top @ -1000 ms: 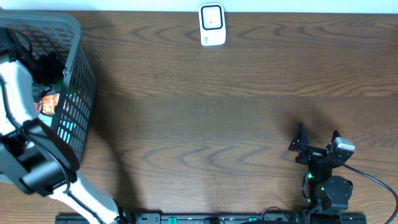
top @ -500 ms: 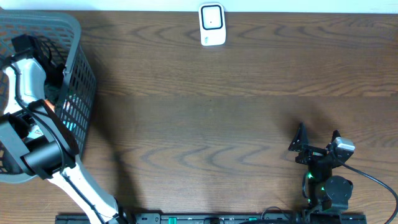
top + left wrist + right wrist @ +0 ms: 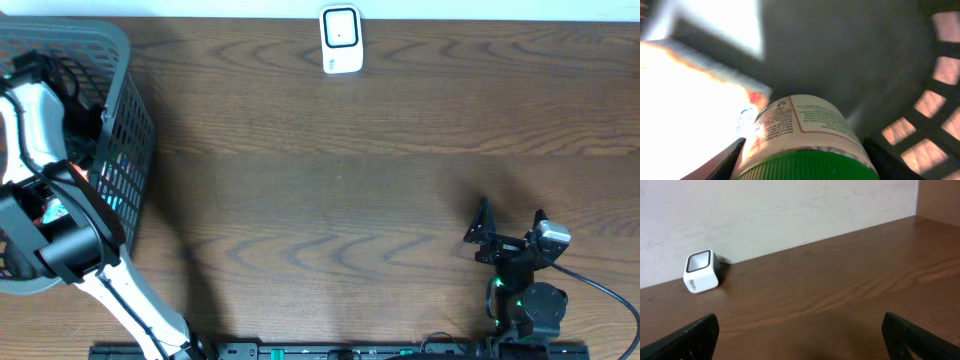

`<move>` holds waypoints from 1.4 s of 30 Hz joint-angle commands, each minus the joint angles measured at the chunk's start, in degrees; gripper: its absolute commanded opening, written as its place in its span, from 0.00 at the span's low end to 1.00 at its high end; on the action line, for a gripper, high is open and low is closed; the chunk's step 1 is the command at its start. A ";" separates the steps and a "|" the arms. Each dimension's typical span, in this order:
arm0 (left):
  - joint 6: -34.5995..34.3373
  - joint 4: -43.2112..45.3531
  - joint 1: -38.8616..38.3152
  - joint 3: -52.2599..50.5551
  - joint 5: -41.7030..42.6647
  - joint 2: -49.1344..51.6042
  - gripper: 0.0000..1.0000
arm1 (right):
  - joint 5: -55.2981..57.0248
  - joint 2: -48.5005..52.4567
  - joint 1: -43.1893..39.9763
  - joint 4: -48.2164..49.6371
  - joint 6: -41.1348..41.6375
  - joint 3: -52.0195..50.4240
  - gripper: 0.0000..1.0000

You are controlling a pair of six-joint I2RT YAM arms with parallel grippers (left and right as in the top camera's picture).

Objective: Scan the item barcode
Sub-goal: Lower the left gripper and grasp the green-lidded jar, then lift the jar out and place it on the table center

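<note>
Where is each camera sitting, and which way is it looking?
Overhead: sits above, looking straight down at the table, basket and scanner; the left arm and right arm show.
Left wrist: rides the left arm inside the basket, looking closely at a green-capped bottle; its fingers flank it.
Right wrist: sits low on the right arm, looking across the table toward the scanner and wall; its open fingers show at the bottom corners.
Shared: overhead and right wrist both see the scanner and table.

Overhead is sharp and evenly lit, with soft shadows on the bench [image 3: 350, 190] beside the basket [image 3: 127, 170]. The left wrist view is blown out white at its left, and the close bottle [image 3: 810, 120] is blurred.
</note>
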 commanded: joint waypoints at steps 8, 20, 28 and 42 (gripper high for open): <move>0.46 -3.50 3.67 9.07 -0.15 -14.60 0.49 | 0.35 0.04 -0.28 -0.22 0.48 -0.07 0.99; -1.53 -1.70 -6.23 9.07 6.47 -36.39 0.49 | 0.33 0.04 -0.28 -0.22 0.48 -0.07 0.99; -2.27 -1.53 -28.96 8.22 6.43 -36.94 0.49 | 0.33 0.04 -0.28 -0.22 0.48 -0.07 0.99; -2.43 -8.70 -51.08 4.48 -3.26 -15.39 0.49 | 0.35 0.04 -0.28 -0.22 0.48 -0.07 0.99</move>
